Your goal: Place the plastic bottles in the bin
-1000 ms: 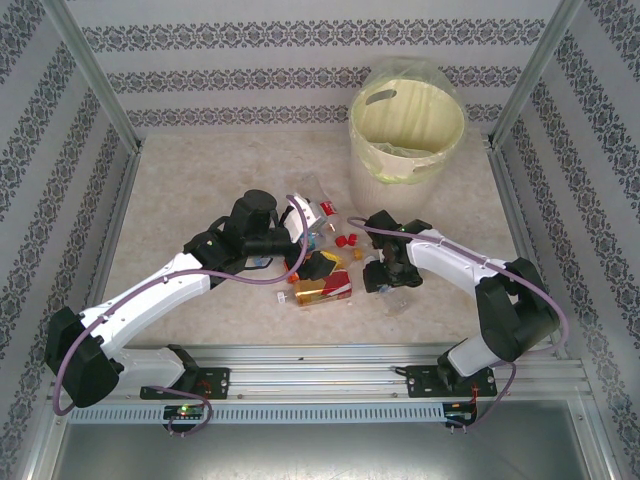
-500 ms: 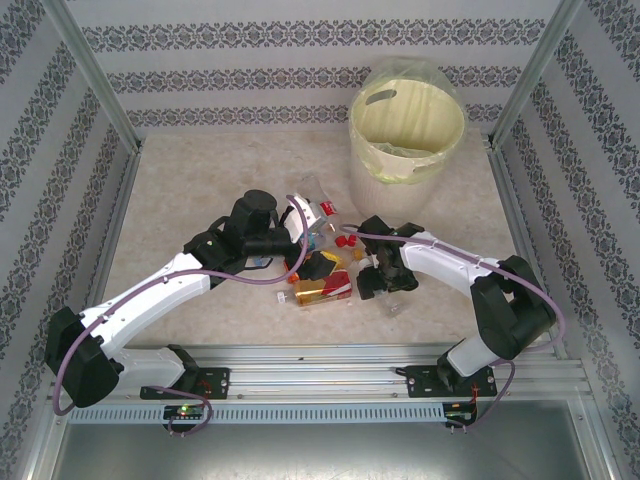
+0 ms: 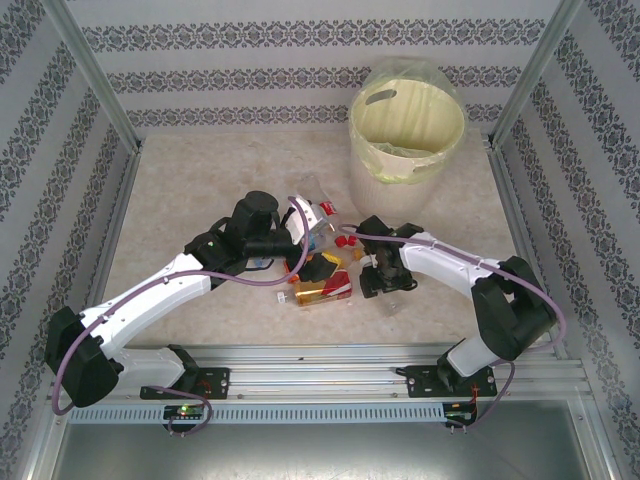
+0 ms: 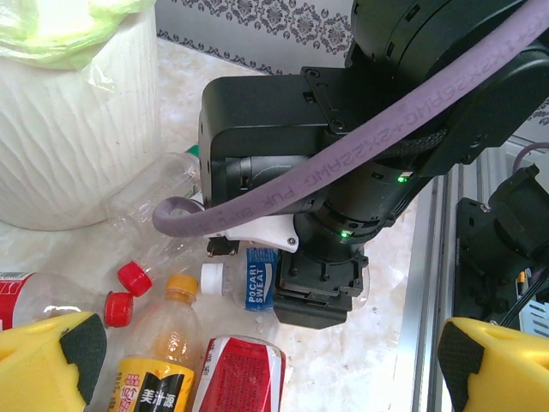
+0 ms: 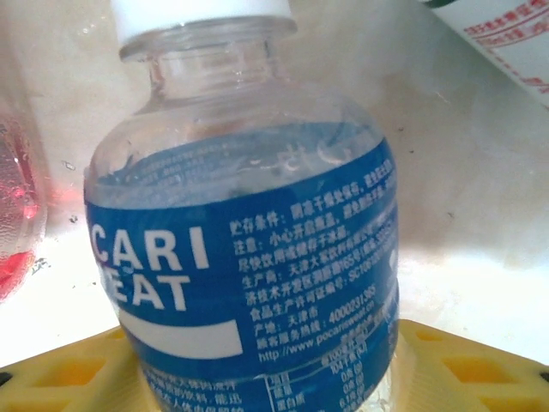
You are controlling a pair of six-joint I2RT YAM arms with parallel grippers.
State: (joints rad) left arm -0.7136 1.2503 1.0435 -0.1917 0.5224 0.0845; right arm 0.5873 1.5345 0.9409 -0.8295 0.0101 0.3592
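Right wrist view: the right gripper (image 5: 270, 369) has its yellow jaws pressed to both sides of a Pocari Sweat bottle (image 5: 249, 257). The bottle is clear with a blue label and a white cap, lies on the counter (image 5: 480, 215), and has only droplets inside.
Beside it: a bottle with a red label (image 5: 15, 223) at the left edge.
Left jaws: the left gripper (image 4: 273, 365) is spread wide and holds nothing, hanging over the pile.
Pile under the left jaws: an orange drink bottle (image 4: 163, 343) that is full and has a yellow cap, a crushed red-labelled bottle (image 4: 240, 373), and a clear red-capped bottle (image 4: 51, 296).
Further out: an empty clear bottle (image 4: 159, 193) lying near the bin wall.
Bin: the cream bin (image 3: 385, 185) stands upright at the far side of the counter, well apart from both grippers. A clear bag lines it, and its floor is hidden.
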